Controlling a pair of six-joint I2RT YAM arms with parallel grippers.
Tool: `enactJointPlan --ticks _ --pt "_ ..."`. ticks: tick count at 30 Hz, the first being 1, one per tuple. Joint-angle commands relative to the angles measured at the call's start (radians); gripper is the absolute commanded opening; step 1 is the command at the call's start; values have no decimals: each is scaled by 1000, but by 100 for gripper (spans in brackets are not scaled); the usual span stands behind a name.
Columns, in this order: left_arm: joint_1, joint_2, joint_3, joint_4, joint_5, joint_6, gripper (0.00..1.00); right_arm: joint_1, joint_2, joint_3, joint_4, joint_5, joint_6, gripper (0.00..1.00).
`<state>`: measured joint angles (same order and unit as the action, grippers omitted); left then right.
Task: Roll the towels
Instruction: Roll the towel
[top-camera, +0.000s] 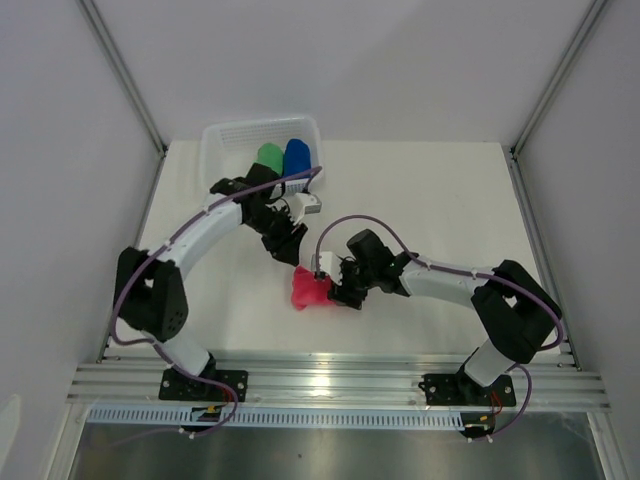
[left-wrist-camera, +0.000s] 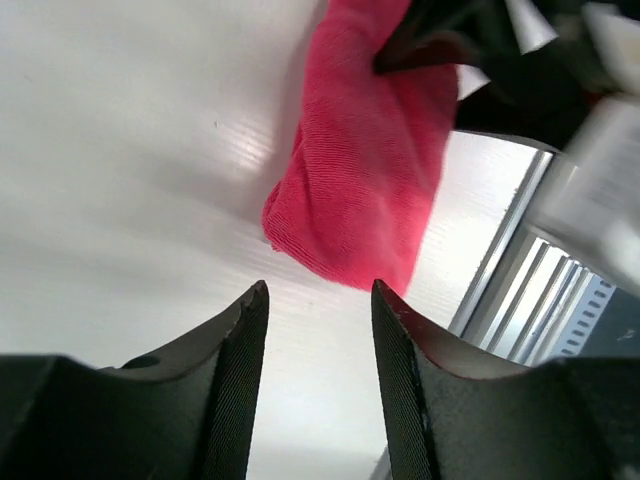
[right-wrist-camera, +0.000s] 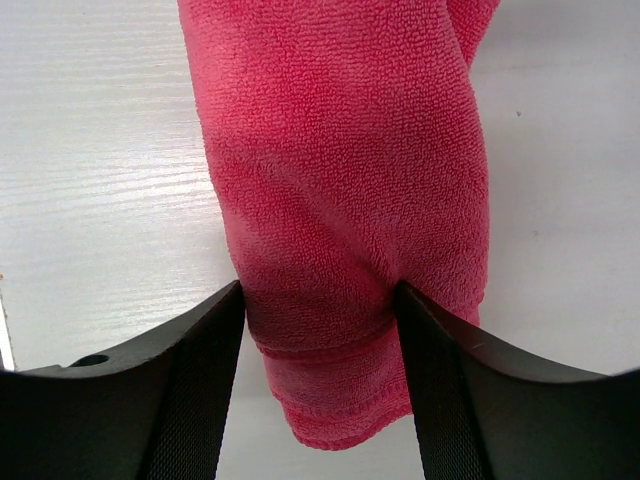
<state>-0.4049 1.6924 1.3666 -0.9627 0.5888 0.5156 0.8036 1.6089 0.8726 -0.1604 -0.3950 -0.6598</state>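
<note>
Pink-red towel lies rolled near the middle of the table near edge, right gripper pinching one end, roll axis straight out from its jaws; left gripper parted, empty, just beyond it.

Bundled pink-red fuzzy microfibre towel lies on the white bench. Right tool grips its near end, black fingers pressing both sides.

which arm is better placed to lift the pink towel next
Right, likely: the right gripper has the pink towel between its fingers, touching both sides. The left gripper stands open and empty, short of it.
</note>
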Motion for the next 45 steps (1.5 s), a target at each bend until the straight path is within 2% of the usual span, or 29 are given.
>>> enactJointPlan --ticks 1,3,4,5,7,10,11,15,16,17,18,23,27,34,35,36,39,41,42,44,45 --pt "6 -112 15 -45 59 173 50 -14 -6 11 -14 -27 49 64" --pt "5 -117 55 -108 23 268 52 -14 -7 6 -4 -28 60 64" --pt "3 -114 75 -131 17 300 57 -14 -10 -1 5 -31 74 64" --pt "-17 -111 109 -151 16 352 66 -17 -15 -4 18 -34 81 64" --pt "-58 -126 111 -127 -3 386 73 -20 -32 -17 35 -36 97 65" --pt "-161 -183 -4 5 -40 448 75 -43 -61 -49 77 -65 133 65" --pt "-204 -197 -100 43 -46 461 75 -53 -79 -63 93 -74 150 65" --pt "-259 -235 -265 211 -89 463 77 -84 -101 -76 101 -97 152 66" --pt "-264 -237 -282 238 -101 463 88 -87 -102 -76 101 -105 152 65" --pt "-271 -237 -296 292 -115 462 89 -89 -99 -75 96 -111 154 66" --pt "-278 -235 -326 315 -125 465 99 -93 -98 -72 98 -117 160 66" --pt "-347 -171 -344 449 -259 468 99 -113 -99 -78 128 -168 196 65" --pt "-347 -74 -302 438 -333 468 99 -130 -99 -75 128 -185 203 65" --pt "-347 -8 -316 427 -376 538 99 -156 -115 -73 114 -208 200 65" --pt "-347 4 -304 423 -379 538 97 -156 -118 -75 111 -206 198 66" --pt "-347 16 -291 420 -385 535 87 -158 -122 -76 107 -200 198 66" --pt "-342 47 -287 412 -388 529 75 -158 -151 -96 88 -157 203 66" --pt "-334 50 -287 391 -365 524 51 -159 -187 -113 91 -122 207 67" --pt "-334 49 -297 392 -363 520 35 -159 -198 -132 97 -110 219 68" --pt "-334 49 -308 400 -362 515 31 -158 -219 -144 104 -94 232 69" --pt "-336 50 -308 400 -359 514 17 -156 -221 -142 101 -90 241 69"
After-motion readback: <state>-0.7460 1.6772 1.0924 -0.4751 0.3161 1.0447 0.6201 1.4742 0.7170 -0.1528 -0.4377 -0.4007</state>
